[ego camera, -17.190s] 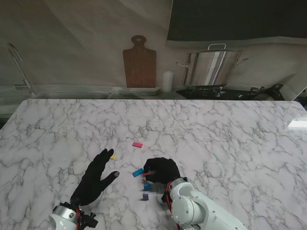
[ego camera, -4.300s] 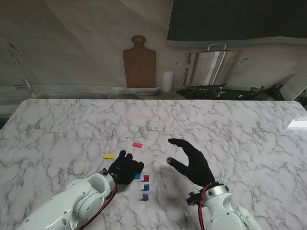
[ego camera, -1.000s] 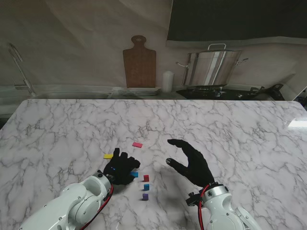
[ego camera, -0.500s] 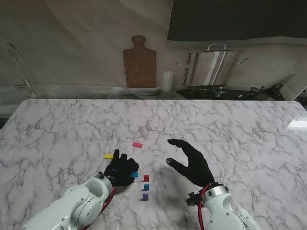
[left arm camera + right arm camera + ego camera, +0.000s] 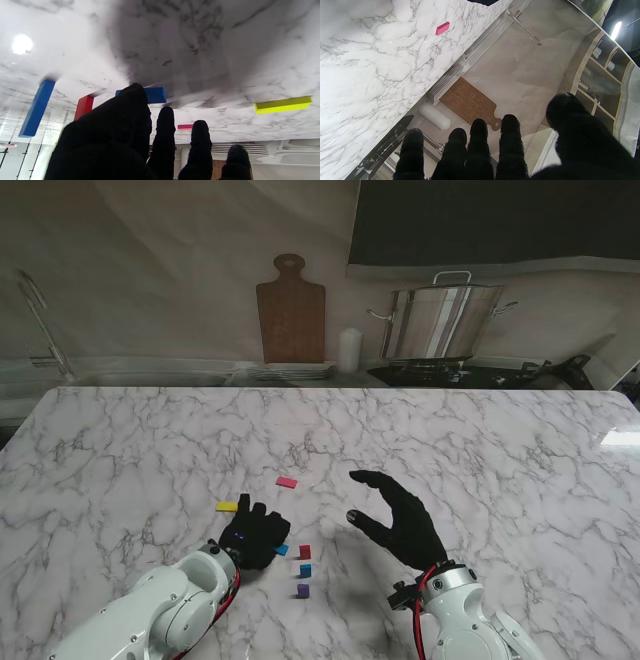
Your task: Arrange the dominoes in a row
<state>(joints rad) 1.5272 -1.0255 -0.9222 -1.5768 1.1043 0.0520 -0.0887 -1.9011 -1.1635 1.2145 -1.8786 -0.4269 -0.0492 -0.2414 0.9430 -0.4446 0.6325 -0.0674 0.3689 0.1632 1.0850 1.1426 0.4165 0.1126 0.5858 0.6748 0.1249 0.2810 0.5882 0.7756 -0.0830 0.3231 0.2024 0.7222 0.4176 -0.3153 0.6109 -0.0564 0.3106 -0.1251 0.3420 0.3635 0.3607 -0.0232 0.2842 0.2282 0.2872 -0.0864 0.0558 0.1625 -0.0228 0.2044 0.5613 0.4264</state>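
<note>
My left hand [image 5: 256,536] rests low over the table, fingers apart, and holds nothing. Its thumb tip [image 5: 135,95] overlaps one end of a blue domino [image 5: 281,549] [image 5: 155,95] lying flat. Just right of it a red domino [image 5: 304,551] [image 5: 84,107], a second blue domino [image 5: 304,570] [image 5: 37,108] and a purple domino [image 5: 302,590] stand in a short line running toward me. A yellow domino [image 5: 227,506] [image 5: 283,105] and a pink domino [image 5: 287,482] [image 5: 442,28] lie flat farther out. My right hand [image 5: 397,520] hovers open to the right of the dominoes.
The marble table [image 5: 480,450] reaches to a back wall with a wooden cutting board [image 5: 291,310], a white candle [image 5: 348,350], stacked plates [image 5: 290,370] and a steel pot [image 5: 440,320] on a stove.
My left hand has come down to the table and slightly to the right, against the flat blue domino. The right hand has risen and opened.
</note>
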